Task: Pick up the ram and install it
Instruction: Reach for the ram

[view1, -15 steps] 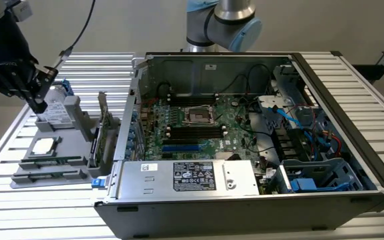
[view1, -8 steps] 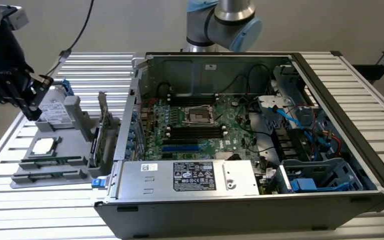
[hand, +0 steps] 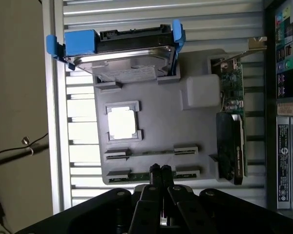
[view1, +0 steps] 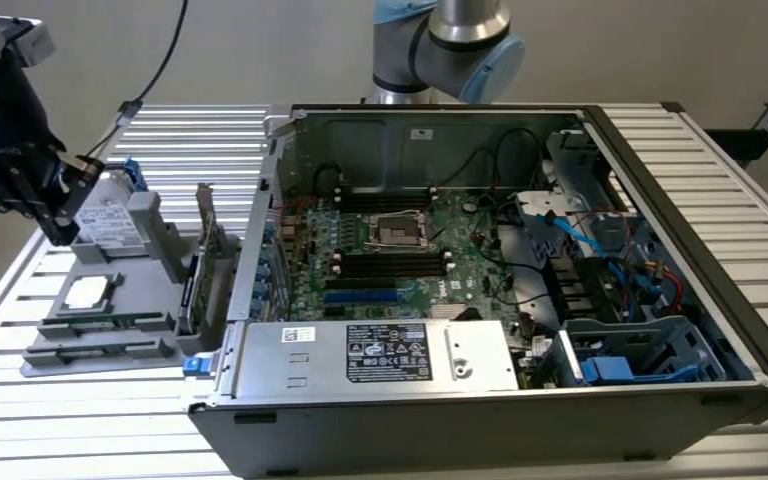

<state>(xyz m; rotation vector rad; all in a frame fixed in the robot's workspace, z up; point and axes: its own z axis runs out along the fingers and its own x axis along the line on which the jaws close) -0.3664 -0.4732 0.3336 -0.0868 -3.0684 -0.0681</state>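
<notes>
Slatted metal table carries everything here, and the grey parts tray lying on it is the reference for what follows. Above that tray the gripper has its jaws pressed tight together with nothing between them (clenched on air, in short). Seen from the wrist, the closed tips line up with the tray's outermost holder row, where the ram sits in its grey clips, untouched. The tips hang well above it.

One row further into the tray sits a second stick. Past that, near the tray's middle, is a square processor. At the tray's far end a hard drive rests in a blue caddy. An upright expansion card stands along the tray's edge nearest the open computer case, which sits just beside the tray.

By my reading, the step in hand is the approach for the pick. The ram is not yet lifted and the install has not begun. A grasp from this pose would call for the jaws to part before any descent. They would then need to straddle the stick's thin faces midway between its two clips, squarely enough that neither finger fouls the neighbouring stick.
</notes>
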